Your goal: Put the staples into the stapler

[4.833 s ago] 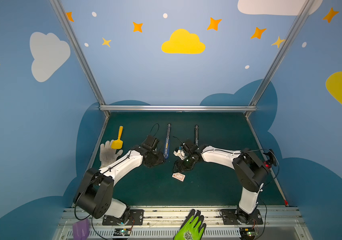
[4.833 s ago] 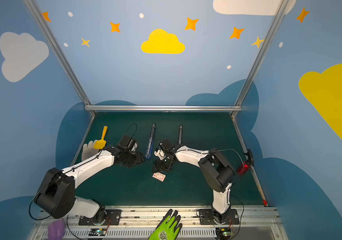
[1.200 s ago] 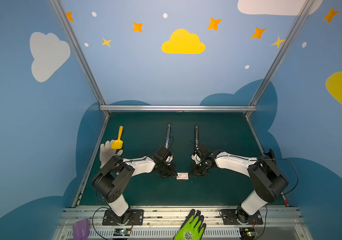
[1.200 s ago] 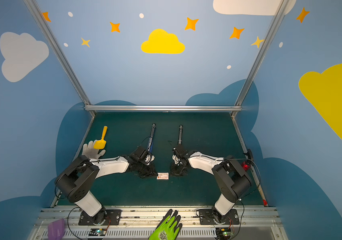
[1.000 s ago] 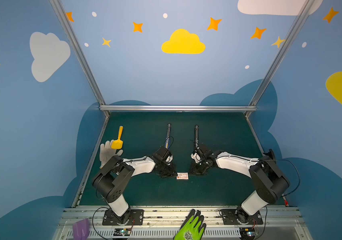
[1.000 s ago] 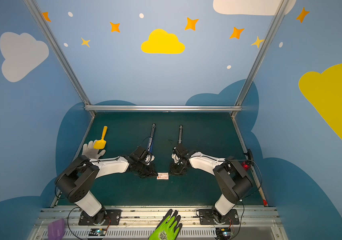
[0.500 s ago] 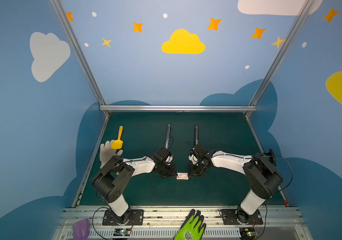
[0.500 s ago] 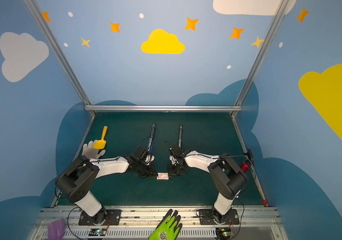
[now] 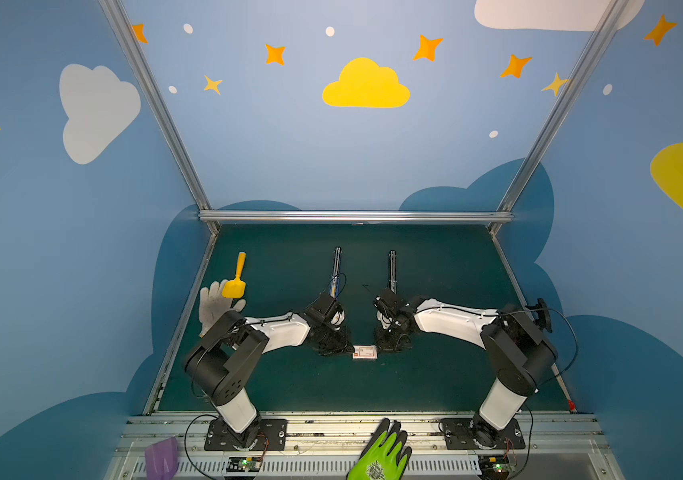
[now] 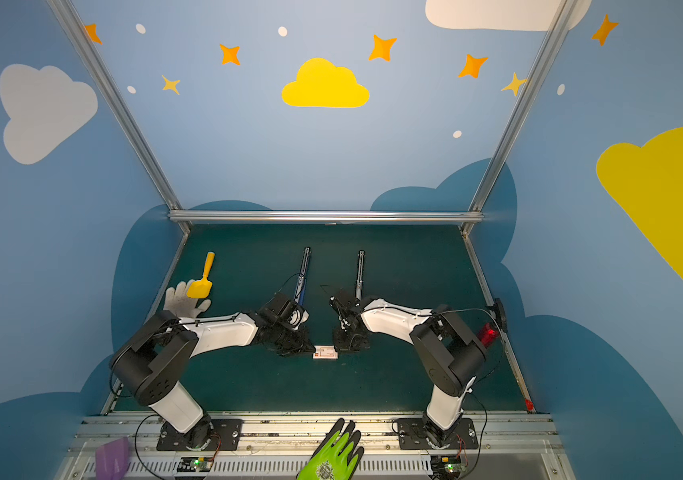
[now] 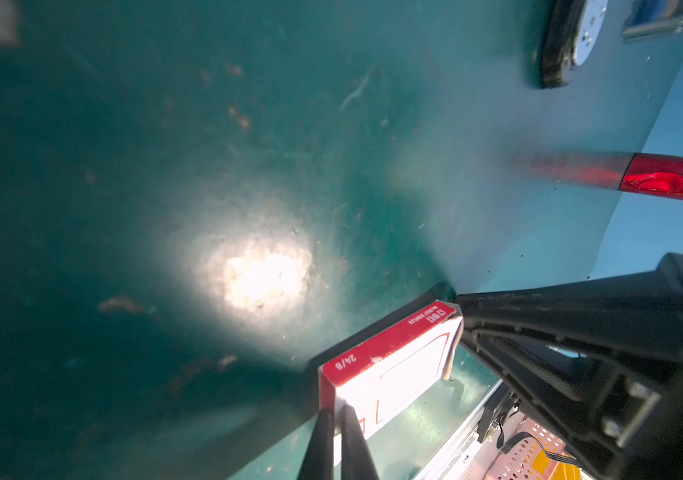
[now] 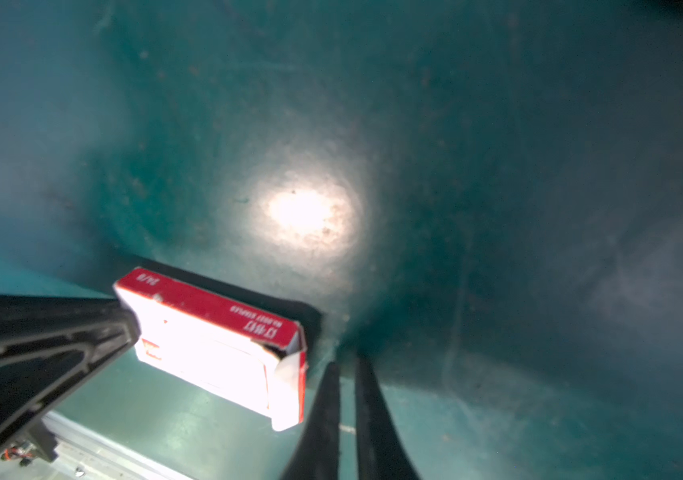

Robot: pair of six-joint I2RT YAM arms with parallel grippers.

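Observation:
A small white cardboard box with a red edge (image 9: 364,352) (image 10: 325,352) lies flat on the green mat (image 9: 435,374), between my two grippers. My left gripper (image 9: 341,351) (image 11: 337,409) is shut, with its tips against the box (image 11: 398,370) at one end. My right gripper (image 9: 389,347) (image 12: 346,365) stands just off the other end, where the box (image 12: 206,345) has a loose end flap. Its fingers are open by a narrow slit with nothing between them. Two long narrow staplers (image 9: 336,270) (image 9: 392,268) lie lengthwise farther back. The staples are hidden.
A yellow scoop (image 9: 235,278) and a white knit glove (image 9: 213,305) lie at the mat's left edge. On the front rail are a green glove (image 9: 381,455) and a purple scoop (image 9: 161,457). A red item (image 10: 485,332) sits by the right wall.
Over the last second my right gripper has slid a little left, already by the box's end. The left arm and the box have stayed put. Nearly five seconds ago both arms were farther back.

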